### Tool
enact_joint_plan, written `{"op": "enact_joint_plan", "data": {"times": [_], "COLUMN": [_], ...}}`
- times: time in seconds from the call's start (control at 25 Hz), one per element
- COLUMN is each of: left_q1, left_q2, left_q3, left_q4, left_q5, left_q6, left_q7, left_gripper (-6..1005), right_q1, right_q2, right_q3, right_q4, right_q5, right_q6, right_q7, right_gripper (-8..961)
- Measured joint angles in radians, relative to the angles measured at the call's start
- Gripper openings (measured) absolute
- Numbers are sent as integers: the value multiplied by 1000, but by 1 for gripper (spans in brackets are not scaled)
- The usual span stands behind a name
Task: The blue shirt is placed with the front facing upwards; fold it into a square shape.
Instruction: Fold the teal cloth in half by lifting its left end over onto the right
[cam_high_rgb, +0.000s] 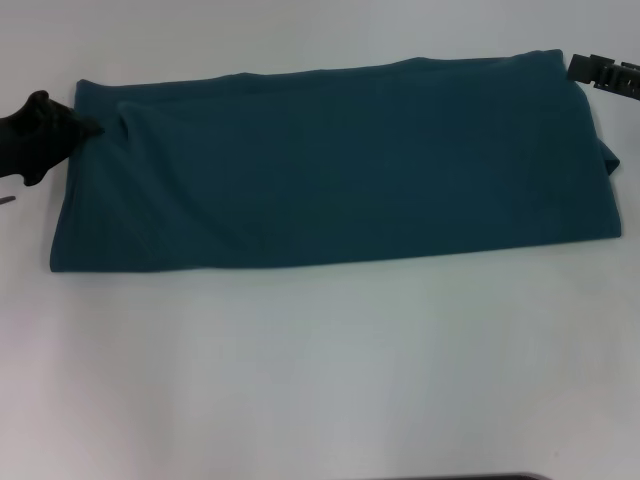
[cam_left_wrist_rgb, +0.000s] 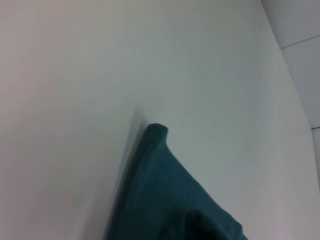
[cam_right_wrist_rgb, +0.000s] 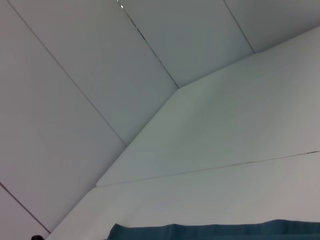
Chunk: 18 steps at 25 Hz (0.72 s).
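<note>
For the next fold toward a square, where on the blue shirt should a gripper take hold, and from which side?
Probably at a short end. The blue shirt lies flat as a long folded band across the table. The left gripper already sits at its left end, the right gripper at the far right corner. Pinching the left end's corners from the outside would let that end fold over toward the right.
</note>
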<state>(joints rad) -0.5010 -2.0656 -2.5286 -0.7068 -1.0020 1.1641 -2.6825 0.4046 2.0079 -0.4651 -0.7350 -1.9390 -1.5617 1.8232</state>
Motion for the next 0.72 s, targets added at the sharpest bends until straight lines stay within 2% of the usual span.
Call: {"op": "enact_joint_plan", "data": {"times": [0.24, 0.48, 0.72], "left_q1": [-6, -12, -82], "left_q2": [14, 20, 31], "left_q3": [3, -6, 22], "left_q4": [21, 8, 77], "left_q5": [4, 2, 67], "left_q6": [3, -14, -86], "left_q7": [7, 8, 1], "left_gripper": [42, 62, 301], "right_q1": [4, 6, 7], "right_q2": [-1, 0, 0], "right_q3": [2, 2, 2], "right_q4": [3, 4, 5], "right_q5": [0, 0, 0], "right_q6": [0, 4, 4], "right_q7": [-1, -2, -2], "right_gripper": [617, 617, 617]}}
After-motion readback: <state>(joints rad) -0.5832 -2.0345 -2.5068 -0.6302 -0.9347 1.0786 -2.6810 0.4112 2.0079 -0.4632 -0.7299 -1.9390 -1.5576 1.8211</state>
